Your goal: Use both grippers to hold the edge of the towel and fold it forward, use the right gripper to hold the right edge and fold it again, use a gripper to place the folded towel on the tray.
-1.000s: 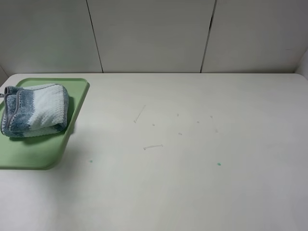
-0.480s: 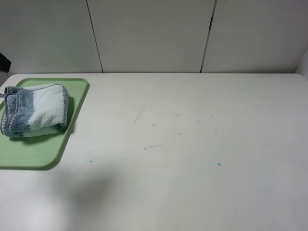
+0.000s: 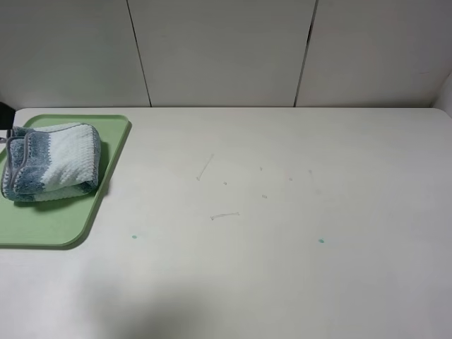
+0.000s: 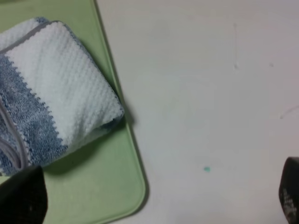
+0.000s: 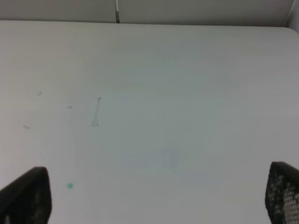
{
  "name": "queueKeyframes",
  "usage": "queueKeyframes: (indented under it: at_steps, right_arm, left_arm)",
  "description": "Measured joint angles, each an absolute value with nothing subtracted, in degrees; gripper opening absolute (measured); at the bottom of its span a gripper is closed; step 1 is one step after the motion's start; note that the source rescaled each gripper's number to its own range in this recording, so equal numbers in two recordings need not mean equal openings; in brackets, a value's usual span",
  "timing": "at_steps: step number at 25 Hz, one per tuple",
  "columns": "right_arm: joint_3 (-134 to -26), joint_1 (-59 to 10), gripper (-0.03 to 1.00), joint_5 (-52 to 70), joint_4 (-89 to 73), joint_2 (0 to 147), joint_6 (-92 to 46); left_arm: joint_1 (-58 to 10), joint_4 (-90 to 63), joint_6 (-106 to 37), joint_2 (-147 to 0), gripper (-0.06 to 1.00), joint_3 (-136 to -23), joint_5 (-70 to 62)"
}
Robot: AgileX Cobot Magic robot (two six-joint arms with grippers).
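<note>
Table near edge bare. L gripper and R gripper: fingers wide, holding nothing. Far-left corner: tray, folded towel on it, towards its far edge. Risk: loose fold could spring open if L arm brushes it.

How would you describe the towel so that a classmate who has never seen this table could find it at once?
Start at the wide white table and go to its far left side, where a light-green tray lies. The towel sits folded into a thick bundle on the tray's rear half. Its blue and whitish stripes and grey piping make it the only patterned thing there.
</note>
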State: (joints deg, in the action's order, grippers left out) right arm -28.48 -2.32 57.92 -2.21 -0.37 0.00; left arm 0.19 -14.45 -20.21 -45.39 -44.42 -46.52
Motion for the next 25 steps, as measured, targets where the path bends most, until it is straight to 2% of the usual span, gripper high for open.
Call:
queueKeyframes:
  at_steps: [11, 18, 25]
  right_arm:
    - [-28.5, -2.3, 1.0, 57.9, -2.2, -0.4, 0.0]
    - [-28.5, -2.3, 1.0, 57.9, -2.2, -0.4, 0.0]
    - [-28.5, -2.3, 1.0, 57.9, -2.2, -0.4, 0.0]
  left_arm:
    - [-9.1, -11.9, -12.2, -34.0, 1.0, -35.3, -47.0]
    - [-9.7, -6.9, 0.5, -28.2, 1.0, -32.8, -56.5]
    - [-9.7, -4.0, 2.8, -17.7, 1.0, -29.5, -58.9]
